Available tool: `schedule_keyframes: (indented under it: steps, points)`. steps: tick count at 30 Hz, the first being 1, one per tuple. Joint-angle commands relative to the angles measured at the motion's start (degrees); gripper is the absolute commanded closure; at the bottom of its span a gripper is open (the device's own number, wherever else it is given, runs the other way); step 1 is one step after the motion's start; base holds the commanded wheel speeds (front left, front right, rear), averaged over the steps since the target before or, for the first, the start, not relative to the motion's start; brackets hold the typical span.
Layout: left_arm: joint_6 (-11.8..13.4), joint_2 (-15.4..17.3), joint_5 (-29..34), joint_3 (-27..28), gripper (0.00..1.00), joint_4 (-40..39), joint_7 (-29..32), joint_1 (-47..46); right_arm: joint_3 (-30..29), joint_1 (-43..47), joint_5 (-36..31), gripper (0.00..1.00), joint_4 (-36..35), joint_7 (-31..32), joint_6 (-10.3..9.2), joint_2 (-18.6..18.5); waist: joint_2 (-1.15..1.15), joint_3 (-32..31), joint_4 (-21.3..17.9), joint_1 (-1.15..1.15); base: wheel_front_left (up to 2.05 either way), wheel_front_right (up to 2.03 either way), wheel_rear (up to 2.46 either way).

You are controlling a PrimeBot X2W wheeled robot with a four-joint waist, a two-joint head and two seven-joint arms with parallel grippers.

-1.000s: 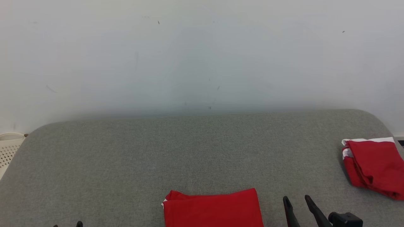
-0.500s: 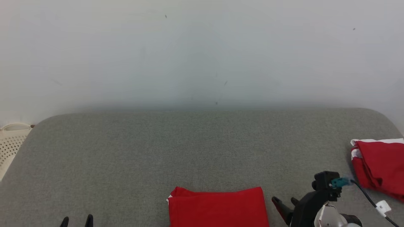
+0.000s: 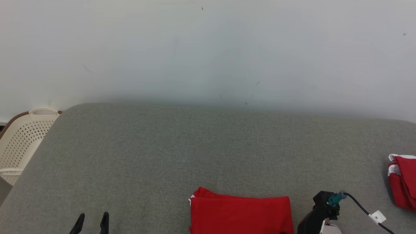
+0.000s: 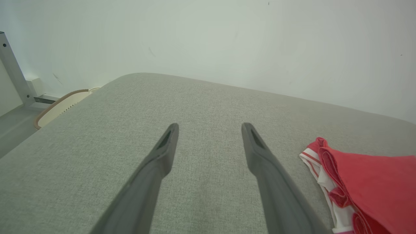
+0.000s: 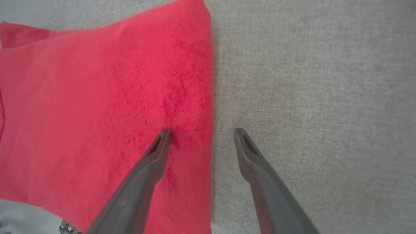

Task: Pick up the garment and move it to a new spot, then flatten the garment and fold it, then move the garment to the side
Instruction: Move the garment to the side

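My left jaws stand wide apart and hold nothing, their fingers (image 3: 104, 222) poking up at the lower left over the bare grey worktop (image 3: 146, 156). My right jaws are spread too and grip nothing. One finger (image 5: 152, 162) lies over the right edge of the folded red garment (image 3: 240, 213), the other over bare fabric; whether either touches, I cannot tell. From the head, those fingertips hide behind my own wrist (image 3: 320, 211), and the frame cuts off the garment's near part. A second red garment (image 3: 403, 182) is clipped at the right edge. A cream basket (image 3: 22, 136) sits past the left corner.
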Motion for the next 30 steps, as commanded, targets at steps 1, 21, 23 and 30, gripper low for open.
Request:
schedule_keyframes:
  steps: [1,21,23,30]
  points:
    - [0.1,-0.3,0.8,-0.3,0.00,0.4,-0.2,-1.2,-0.1,-0.3,-0.4,0.00,1.7,-0.4,-0.13,0.0,0.00,0.3,1.2,0.00,0.00,0.00,0.00]
    - [3.3,-8.3,9.2,-3.4,0.00,-4.5,-0.2,2.6,8.6,-8.4,7.3,0.31,23.1,-7.5,0.16,1.1,0.00,1.7,4.9,0.00,0.00,0.00,0.00]
    - [3.6,-9.3,10.9,-3.0,0.00,-6.7,-0.2,3.6,9.6,-9.4,7.6,0.96,24.6,-8.5,0.16,1.3,0.00,1.7,4.8,0.00,0.00,0.00,0.00]
    - [2.8,-11.5,12.6,-0.7,0.00,-8.7,-0.2,6.5,9.6,-14.0,3.0,1.00,25.3,-13.8,-0.12,0.1,0.00,1.2,2.1,0.00,0.00,0.00,0.00]
